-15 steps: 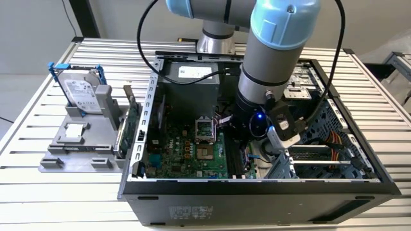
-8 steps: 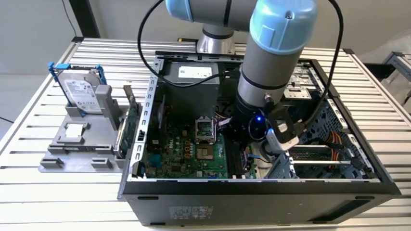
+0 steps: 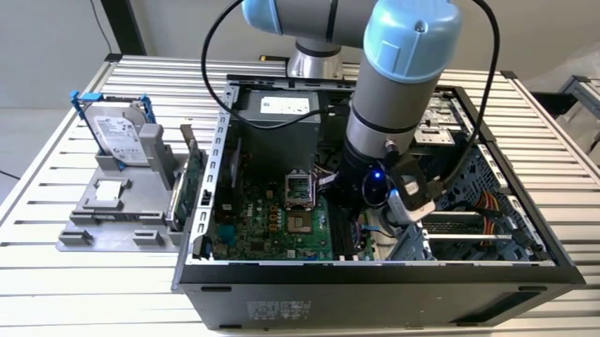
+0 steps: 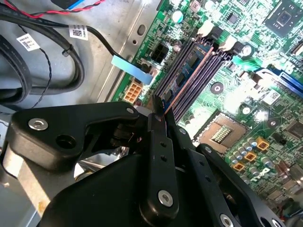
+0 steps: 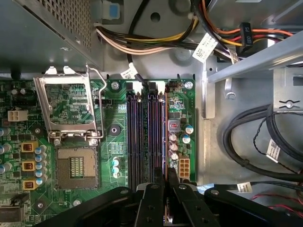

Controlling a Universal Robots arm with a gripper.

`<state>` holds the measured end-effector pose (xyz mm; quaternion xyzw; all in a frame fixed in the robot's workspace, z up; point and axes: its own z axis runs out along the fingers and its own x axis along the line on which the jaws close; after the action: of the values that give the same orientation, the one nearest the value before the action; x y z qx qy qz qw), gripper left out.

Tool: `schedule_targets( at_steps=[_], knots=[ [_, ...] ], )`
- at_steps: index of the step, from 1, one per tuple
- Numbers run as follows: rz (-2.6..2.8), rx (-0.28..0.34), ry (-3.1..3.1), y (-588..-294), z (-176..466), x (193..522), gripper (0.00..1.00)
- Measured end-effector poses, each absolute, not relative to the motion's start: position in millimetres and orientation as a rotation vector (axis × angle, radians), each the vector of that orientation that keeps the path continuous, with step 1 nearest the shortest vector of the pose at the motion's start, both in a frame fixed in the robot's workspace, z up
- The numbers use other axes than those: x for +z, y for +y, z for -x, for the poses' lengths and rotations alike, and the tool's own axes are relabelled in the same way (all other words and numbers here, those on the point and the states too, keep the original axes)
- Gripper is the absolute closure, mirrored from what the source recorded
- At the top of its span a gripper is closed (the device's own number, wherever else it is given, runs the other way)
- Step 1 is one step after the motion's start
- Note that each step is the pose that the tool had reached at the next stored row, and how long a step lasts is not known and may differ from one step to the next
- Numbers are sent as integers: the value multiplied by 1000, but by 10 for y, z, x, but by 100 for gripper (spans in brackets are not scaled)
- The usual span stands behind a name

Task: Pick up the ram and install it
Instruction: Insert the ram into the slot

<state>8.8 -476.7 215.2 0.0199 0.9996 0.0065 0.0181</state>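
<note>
The gripper (image 4: 161, 111) is closing its fingers on the upper edge of the ram (image 4: 189, 71), which is sitting edge-on in a motherboard (image 5: 184, 101) slot inside the computer case (image 3: 375, 277); the stick is appearing light, rigid and fragile, best held by its bare long edges.

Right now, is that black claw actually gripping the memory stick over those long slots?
Touching. In the second wrist view the gripper is pinched on the thin edge of the ram, which runs along the memory slots.
</note>
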Motion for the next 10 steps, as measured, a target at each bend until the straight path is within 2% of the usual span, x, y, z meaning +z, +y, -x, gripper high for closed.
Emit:
schedule_targets(
  at_steps=[10],
  knots=[
    [-62, 19, 3105, -4768, -88, 2120, 100]
  ],
)
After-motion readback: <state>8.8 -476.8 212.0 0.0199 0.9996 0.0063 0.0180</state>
